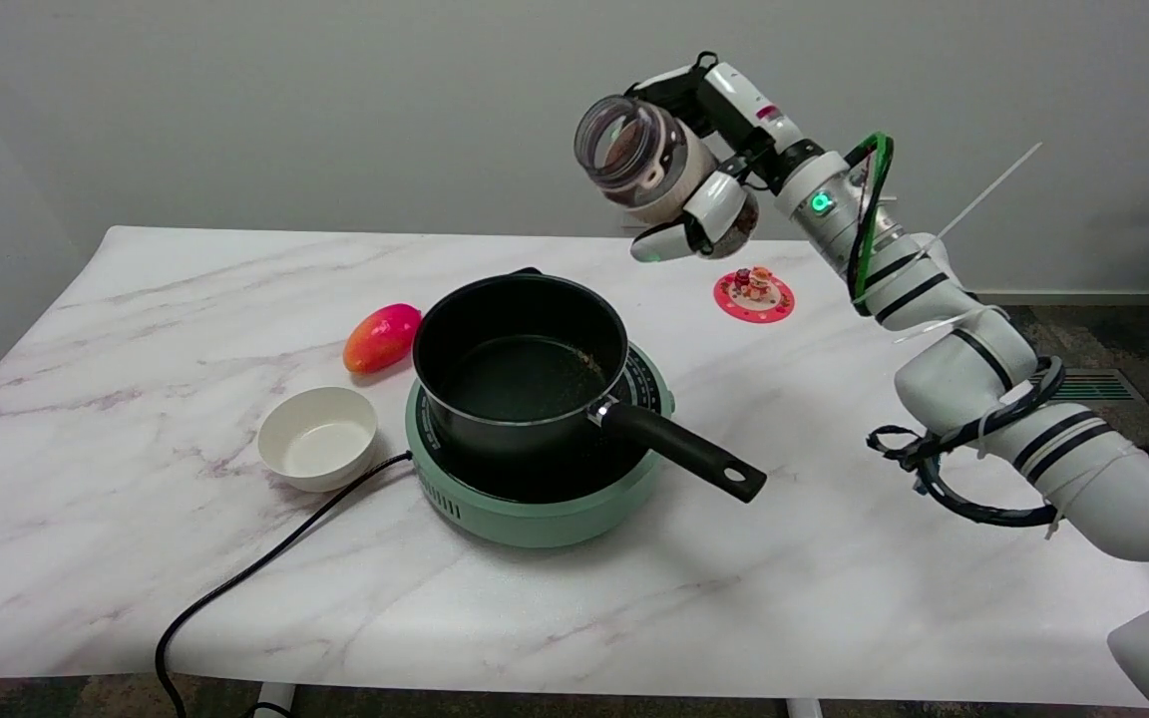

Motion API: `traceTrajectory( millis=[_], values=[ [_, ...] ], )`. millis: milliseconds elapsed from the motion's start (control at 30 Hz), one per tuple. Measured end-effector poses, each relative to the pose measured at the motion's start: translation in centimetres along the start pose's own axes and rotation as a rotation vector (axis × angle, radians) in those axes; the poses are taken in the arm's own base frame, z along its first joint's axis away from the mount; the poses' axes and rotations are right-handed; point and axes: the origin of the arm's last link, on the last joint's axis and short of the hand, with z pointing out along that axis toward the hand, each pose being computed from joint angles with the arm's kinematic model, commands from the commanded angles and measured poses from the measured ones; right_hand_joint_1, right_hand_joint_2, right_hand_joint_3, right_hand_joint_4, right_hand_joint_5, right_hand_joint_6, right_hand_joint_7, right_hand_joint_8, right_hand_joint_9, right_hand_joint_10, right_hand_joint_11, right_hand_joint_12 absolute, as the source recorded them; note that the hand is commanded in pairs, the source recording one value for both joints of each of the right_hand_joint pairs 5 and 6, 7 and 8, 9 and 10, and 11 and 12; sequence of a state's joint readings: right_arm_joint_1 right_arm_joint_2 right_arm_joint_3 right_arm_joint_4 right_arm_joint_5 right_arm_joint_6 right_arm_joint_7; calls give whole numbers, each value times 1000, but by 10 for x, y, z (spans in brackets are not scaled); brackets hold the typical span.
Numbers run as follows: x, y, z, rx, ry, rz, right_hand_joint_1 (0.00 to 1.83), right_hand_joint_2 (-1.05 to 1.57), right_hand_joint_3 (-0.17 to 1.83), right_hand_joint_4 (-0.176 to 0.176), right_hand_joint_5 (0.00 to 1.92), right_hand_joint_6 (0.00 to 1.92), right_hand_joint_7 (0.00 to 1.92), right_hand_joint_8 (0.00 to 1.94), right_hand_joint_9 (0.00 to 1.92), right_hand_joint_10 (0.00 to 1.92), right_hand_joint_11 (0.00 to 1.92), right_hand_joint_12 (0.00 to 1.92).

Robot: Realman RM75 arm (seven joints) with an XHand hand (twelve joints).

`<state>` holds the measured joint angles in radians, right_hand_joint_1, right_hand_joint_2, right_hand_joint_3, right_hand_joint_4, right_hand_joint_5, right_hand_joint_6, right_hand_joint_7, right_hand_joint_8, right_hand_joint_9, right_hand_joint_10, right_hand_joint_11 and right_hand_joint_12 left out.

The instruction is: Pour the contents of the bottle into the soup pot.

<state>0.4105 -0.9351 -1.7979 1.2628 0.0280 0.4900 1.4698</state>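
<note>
Got the bottle (646, 160) wrapped in my fingers (712, 204), tipped mouth-left, high above & right of the pot (520, 364). Clear, probably slick, prob. fragile w/ loose grains inside — grip mid-body, firm.

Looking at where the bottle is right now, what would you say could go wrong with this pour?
1. The bottle, held tilted in the right hand, hangs up and to the right of the soup pot, so contents may land on the table or the green cooker.
2. The pot's handle juts toward the arm; lowering the arm might knock it.
</note>
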Motion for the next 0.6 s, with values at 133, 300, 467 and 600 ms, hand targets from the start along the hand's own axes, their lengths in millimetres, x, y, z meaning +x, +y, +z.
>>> traceTrajectory(
  millis=[133, 300, 467, 600],
  values=[
    [-9, -7, 0, 8, -36, -78, 1549, 1333, 734, 0, 1920, 1920, 1920, 1920, 1545, 1545, 1283, 1283],
    [-20, -14, 0, 19, -90, -201, 1554, 1310, 759, 0, 1920, 1920, 1920, 1920, 1538, 1538, 1279, 1279],
    [-29, -21, -1, 39, -137, -332, 1557, 1281, 799, 0, 1920, 1920, 1920, 1920, 1522, 1522, 1272, 1272],
    [-35, -27, -1, 55, -170, -442, 1553, 1287, 806, 0, 1920, 1920, 1920, 1920, 1516, 1516, 1270, 1270]
  ],
)
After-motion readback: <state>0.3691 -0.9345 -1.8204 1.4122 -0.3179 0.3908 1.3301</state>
